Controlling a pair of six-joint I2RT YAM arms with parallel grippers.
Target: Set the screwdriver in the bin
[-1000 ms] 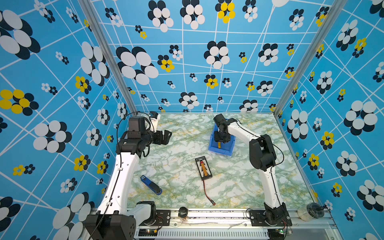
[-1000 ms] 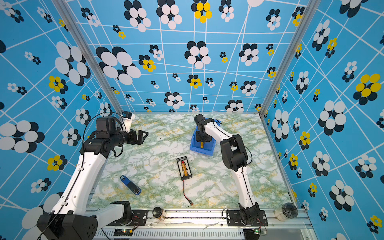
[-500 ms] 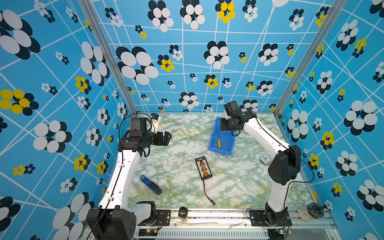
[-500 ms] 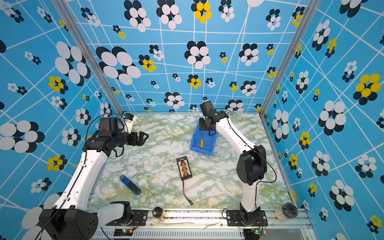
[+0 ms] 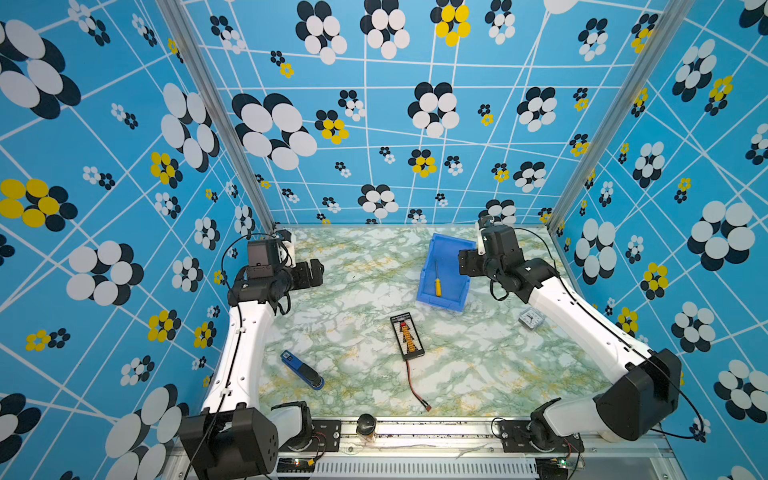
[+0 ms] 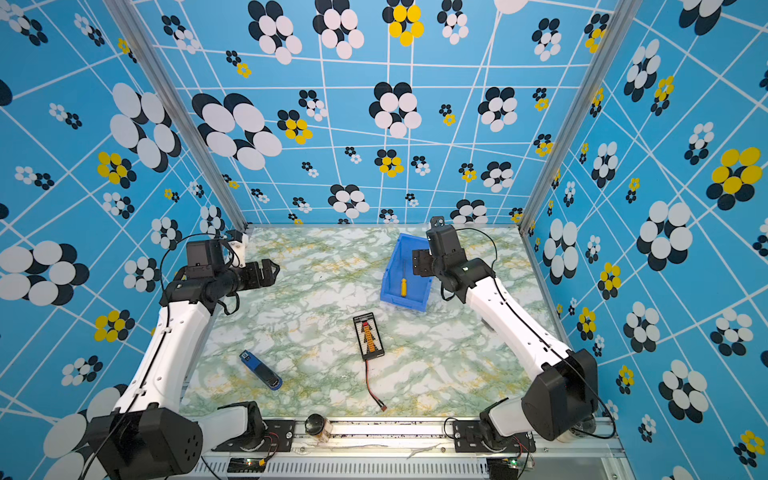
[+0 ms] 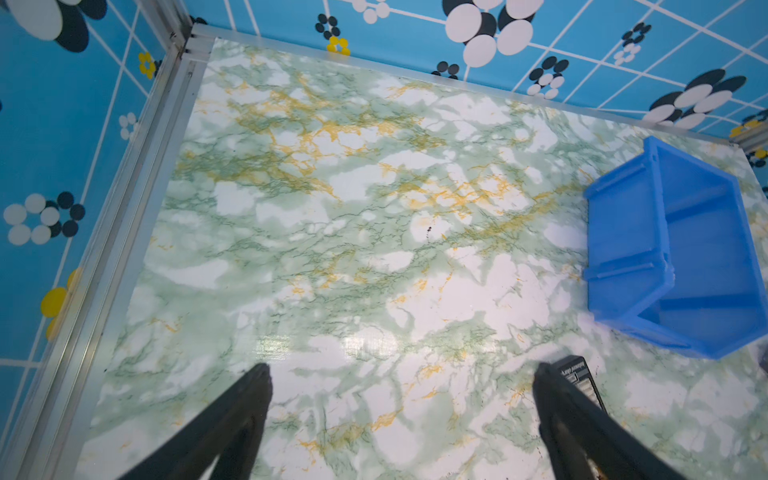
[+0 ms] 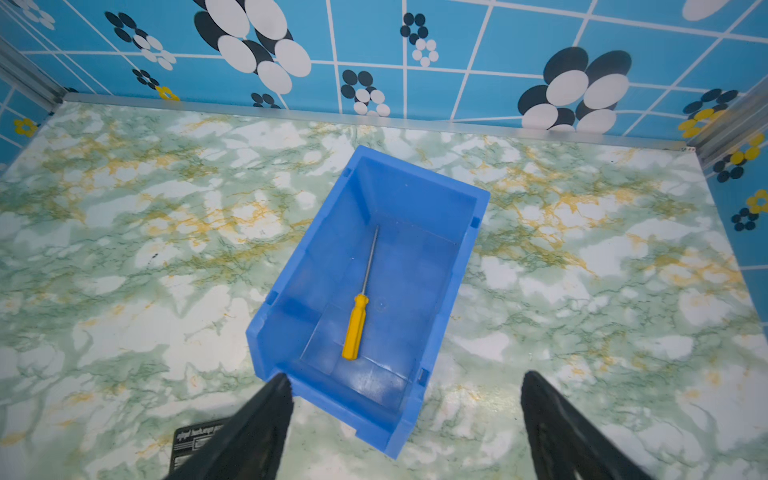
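The screwdriver [image 8: 360, 309] lies flat on the floor of the bin [image 8: 291, 291]. Its yellow handle is toward the low front lip and its shaft points at the tall back wall. It runs roughly along the bin's length and, as far as the right wrist view shows, touches neither side wall. In both top views the bin sits right of centre in the frame, on the far part of the table [image 5: 353, 299], with its open lip facing the lower edge of the frame. Judged from this, the task looks done: the tool rests wholly inside and nothing grips it. The right wrist view shows the right gripper [image 8: 405, 378] with its fingers [image 8: 266, 415] spread wide and empty, as suits a tool that needs no more holding. In both top views it hangs at the bin's right rim, apparently raised above it, so it could probably lift away without knocking the bin. The left gripper [image 7: 401, 368] is at the left of the frame in both top views, well apart from the bin, and its fingers are also parted with only bare table between them. It seems parked out of the way, since one arm is enough here. Lower in the frame lie a board [image 5: 407, 336] with a red wire, just below the bin, and a stapler [image 5: 302, 370] at lower left, both outside the bin and untouched.
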